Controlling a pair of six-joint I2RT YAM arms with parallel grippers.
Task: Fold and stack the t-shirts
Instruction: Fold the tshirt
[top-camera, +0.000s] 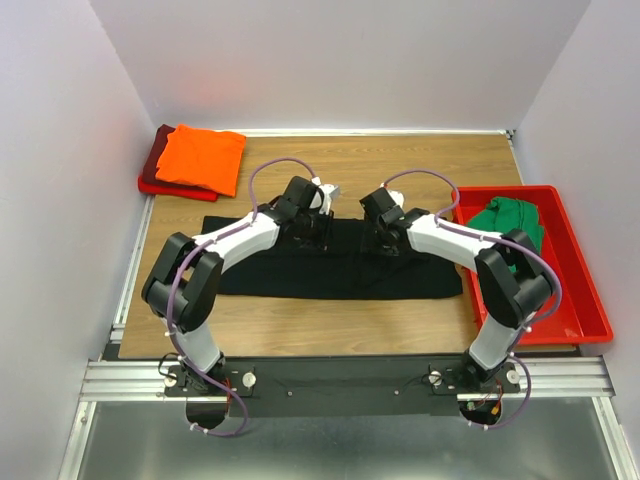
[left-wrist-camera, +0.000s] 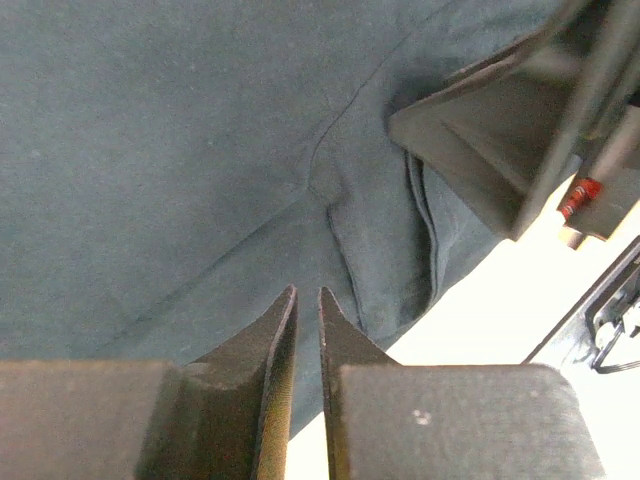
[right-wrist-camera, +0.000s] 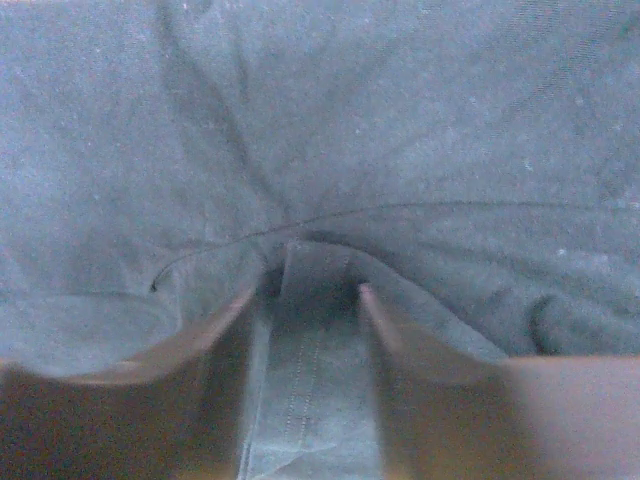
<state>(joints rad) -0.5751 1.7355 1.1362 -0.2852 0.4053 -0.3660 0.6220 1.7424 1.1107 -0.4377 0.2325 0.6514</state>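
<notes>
The black t-shirt (top-camera: 300, 270) lies as a long folded band across the middle of the table. My left gripper (top-camera: 322, 222) hangs over its back edge. In the left wrist view its jaws (left-wrist-camera: 306, 292) stand a narrow slit apart, and through the slit I see flat cloth (left-wrist-camera: 180, 150) and bare table, nothing held. My right gripper (top-camera: 383, 240) is just to the right on the same shirt. In the right wrist view it (right-wrist-camera: 306, 290) is open, and a stitched hem of the cloth (right-wrist-camera: 400, 120) lies loose between the fingers. The orange t-shirt (top-camera: 200, 157) sits folded on the dark red one (top-camera: 155, 165) at the back left.
A red plastic bin (top-camera: 570, 300) at the right edge holds the crumpled green t-shirt (top-camera: 510, 222). White walls enclose the wooden table (top-camera: 400, 160) on three sides. The two grippers stand close together, and the right one's body (left-wrist-camera: 500, 130) shows in the left wrist view.
</notes>
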